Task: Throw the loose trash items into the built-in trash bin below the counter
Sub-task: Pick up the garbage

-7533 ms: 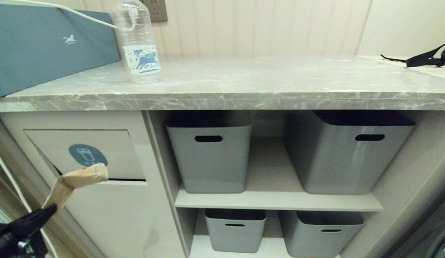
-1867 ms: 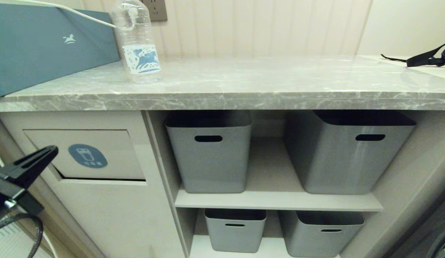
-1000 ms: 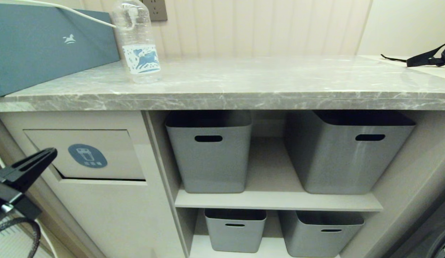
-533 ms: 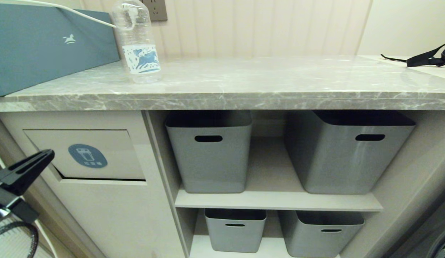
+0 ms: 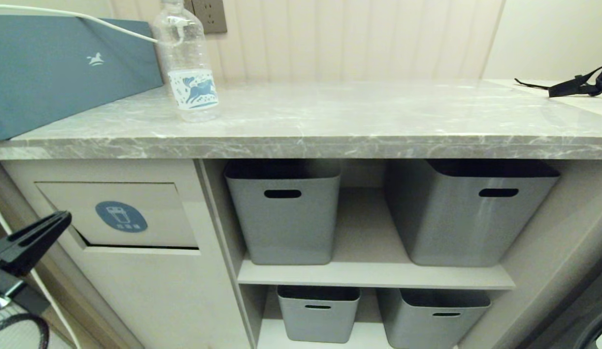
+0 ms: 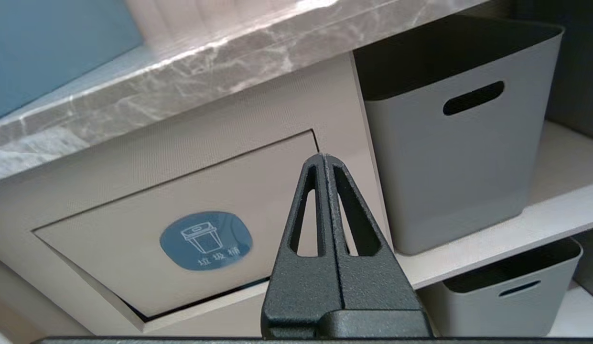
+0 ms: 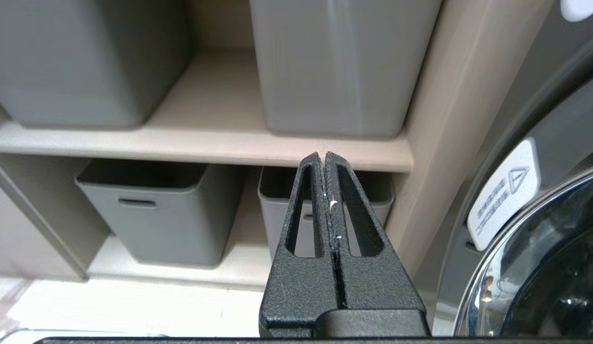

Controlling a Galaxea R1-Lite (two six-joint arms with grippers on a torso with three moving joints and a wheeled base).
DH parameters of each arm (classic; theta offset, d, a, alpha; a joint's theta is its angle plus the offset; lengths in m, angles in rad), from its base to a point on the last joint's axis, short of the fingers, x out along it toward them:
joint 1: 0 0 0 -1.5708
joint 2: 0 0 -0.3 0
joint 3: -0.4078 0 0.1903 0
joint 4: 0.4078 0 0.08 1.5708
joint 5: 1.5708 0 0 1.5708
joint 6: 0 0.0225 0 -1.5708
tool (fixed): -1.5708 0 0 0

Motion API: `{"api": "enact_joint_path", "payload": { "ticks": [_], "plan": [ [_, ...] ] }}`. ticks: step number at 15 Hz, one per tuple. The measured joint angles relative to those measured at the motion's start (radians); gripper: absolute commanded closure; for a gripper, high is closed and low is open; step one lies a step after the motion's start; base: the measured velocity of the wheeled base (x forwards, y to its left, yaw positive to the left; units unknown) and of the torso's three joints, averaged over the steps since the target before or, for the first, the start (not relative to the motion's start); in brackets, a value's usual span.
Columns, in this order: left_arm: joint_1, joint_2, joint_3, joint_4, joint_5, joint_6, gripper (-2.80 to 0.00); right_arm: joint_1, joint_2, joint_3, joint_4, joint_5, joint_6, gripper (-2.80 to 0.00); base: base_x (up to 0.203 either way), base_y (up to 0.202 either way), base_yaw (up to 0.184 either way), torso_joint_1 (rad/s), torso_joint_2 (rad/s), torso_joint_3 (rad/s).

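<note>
1. Under the desk (image 5: pixel 330 145), the trash bin flap (image 5: pixel 121 215) sits tilted, a dark gap along its lower edge; its contents are hidden.
2. Grey tubs (image 5: pixel 284 213) fill the shelves; I cannot see inside them.
3. Upright on the desk stands the water bottle (image 5: pixel 187 63), beside the blue box (image 5: pixel 53 68).
4. My left tool (image 6: pixel 324 160) is clenched on nothing before the flap; the tan scrap it held earlier is gone.
5. My right tool (image 7: pixel 323 157) is clenched, parked low by the lower tubs.

Warm, even light falls from above my left claw (image 5: pixel 63 216); soft glare streaks the surface (image 5: pixel 359 116), and the tubs' (image 5: pixel 283 213) mouths sit shadowed.
</note>
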Motion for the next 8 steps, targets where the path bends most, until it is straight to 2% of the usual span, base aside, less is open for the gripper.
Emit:
{"api": "enact_joint_path", "payload": {
  "ticks": [8],
  "plan": [
    [-0.004, -0.006, -0.002, -0.001, -0.003, 0.000, 0.00, -0.001, 0.000, 0.000, -0.004, 0.000, 0.001, 0.00, 0.000, 0.000, 0.000, 0.183, -0.50, -0.291]
  ]
}}
